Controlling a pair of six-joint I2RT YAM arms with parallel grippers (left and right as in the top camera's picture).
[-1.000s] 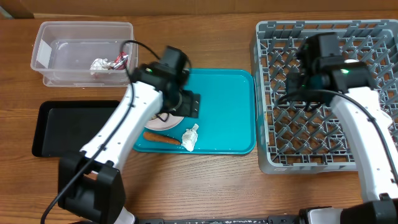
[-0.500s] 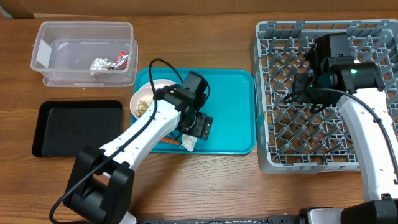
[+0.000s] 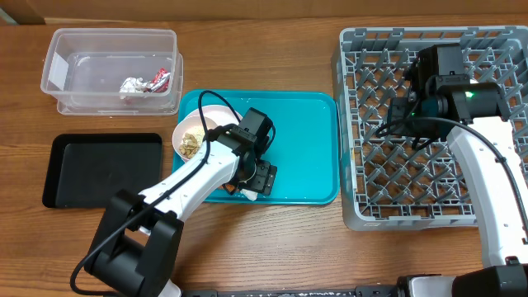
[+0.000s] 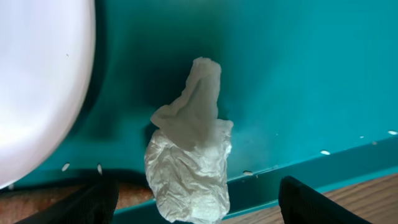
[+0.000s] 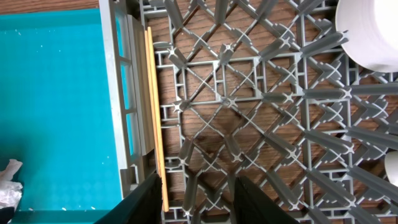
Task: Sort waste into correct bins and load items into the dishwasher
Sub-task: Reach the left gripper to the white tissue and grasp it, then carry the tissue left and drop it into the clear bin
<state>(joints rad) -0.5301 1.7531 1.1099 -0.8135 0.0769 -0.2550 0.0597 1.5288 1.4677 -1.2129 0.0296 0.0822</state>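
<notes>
In the left wrist view a crumpled white tissue wad (image 4: 189, 162) lies on the teal tray by its front wall. My left gripper (image 4: 193, 210) is open, one finger on each side of the wad and not touching it. An orange carrot (image 4: 132, 194) lies just left of the wad. Overhead, the left gripper (image 3: 257, 181) hangs over the tray's front edge beside the plate (image 3: 208, 115), which holds food scraps (image 3: 191, 143). My right gripper (image 5: 200, 202) hovers open over the dish rack (image 3: 371, 198). A chopstick (image 5: 155, 118) lies along the rack's left wall.
The clear tub (image 3: 62, 49) at the back left holds a red wrapper and foil (image 3: 144, 84). A black tray (image 3: 103, 169) sits in front of it. The teal tray (image 3: 305, 140) lies between them and the rack. A white bowl (image 5: 370, 31) stands in the rack.
My left arm has swung from the plate toward the tray's front edge and now straddles the tissue wad, leaving the plate partly covered. The right arm shifted slightly right early on, then held still.
</notes>
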